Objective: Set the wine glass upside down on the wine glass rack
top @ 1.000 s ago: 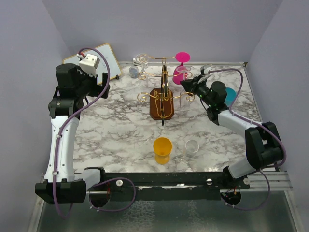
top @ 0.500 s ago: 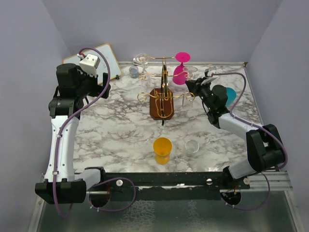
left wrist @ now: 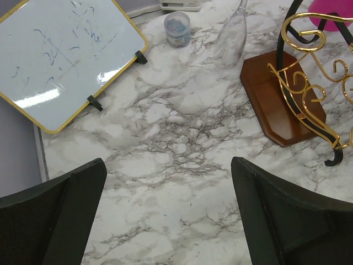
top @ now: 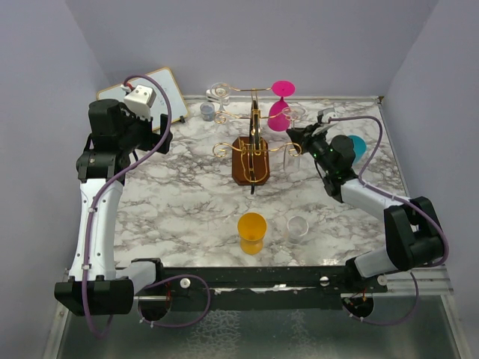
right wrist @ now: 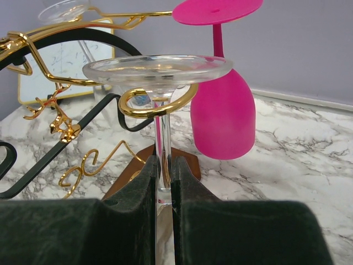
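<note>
While my right gripper (right wrist: 164, 179) pinches the wine glass (right wrist: 157, 69) stem, foot resting on the wine glass rack (right wrist: 138, 112) curl, my left gripper (left wrist: 168, 176) hangs spread wide

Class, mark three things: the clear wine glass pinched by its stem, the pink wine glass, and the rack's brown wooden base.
Clear wine glass (right wrist: 157, 69): right wrist view, its round foot.
Pink wine glass (right wrist: 222, 121): right wrist view, its bowl.
Brown wooden base (left wrist: 258, 83): left wrist view, its top face.

The clear wine glass (right wrist: 157, 69) hangs inverted, its stem inside a scroll-ended arm and its foot just over the curl. The gold wire wine glass rack (top: 247, 166) stands upright on its brown wooden base, mid-desk.
</note>
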`<state>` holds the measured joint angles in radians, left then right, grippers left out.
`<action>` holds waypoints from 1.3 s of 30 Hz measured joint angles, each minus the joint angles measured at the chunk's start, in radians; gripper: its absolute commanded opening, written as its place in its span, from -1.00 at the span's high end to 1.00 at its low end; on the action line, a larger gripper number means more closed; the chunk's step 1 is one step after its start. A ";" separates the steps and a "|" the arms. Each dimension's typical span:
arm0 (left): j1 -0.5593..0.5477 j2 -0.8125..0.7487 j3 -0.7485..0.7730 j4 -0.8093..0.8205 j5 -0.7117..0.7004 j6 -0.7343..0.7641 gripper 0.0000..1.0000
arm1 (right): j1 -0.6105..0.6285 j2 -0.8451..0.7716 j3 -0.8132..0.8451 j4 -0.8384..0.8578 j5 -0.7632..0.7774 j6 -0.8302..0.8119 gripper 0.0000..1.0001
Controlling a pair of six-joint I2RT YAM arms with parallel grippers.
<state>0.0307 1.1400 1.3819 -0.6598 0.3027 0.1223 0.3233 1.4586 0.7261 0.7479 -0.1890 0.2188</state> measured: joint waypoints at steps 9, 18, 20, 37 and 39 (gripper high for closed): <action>0.000 0.000 -0.003 0.000 0.000 0.000 -0.98 | 0.000 0.003 0.018 -0.024 -0.094 -0.008 0.57; 0.000 0.000 -0.004 0.000 0.001 0.000 -0.98 | -0.003 0.003 0.017 -0.029 -0.140 -0.018 0.30; 0.000 0.000 -0.004 0.000 0.001 0.000 -0.98 | -0.003 0.003 0.017 -0.029 -0.142 -0.019 0.25; 0.000 0.000 -0.016 0.000 0.004 0.000 -0.98 | -0.004 -0.088 -0.010 -0.117 -0.069 -0.071 -0.16; 0.000 0.000 -0.016 0.001 0.004 0.000 -0.98 | -0.005 -0.122 -0.022 -0.142 -0.035 -0.079 -0.21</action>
<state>0.0307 1.1397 1.3659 -0.6590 0.3069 0.1223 0.3187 1.3365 0.7040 0.6056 -0.2245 0.1394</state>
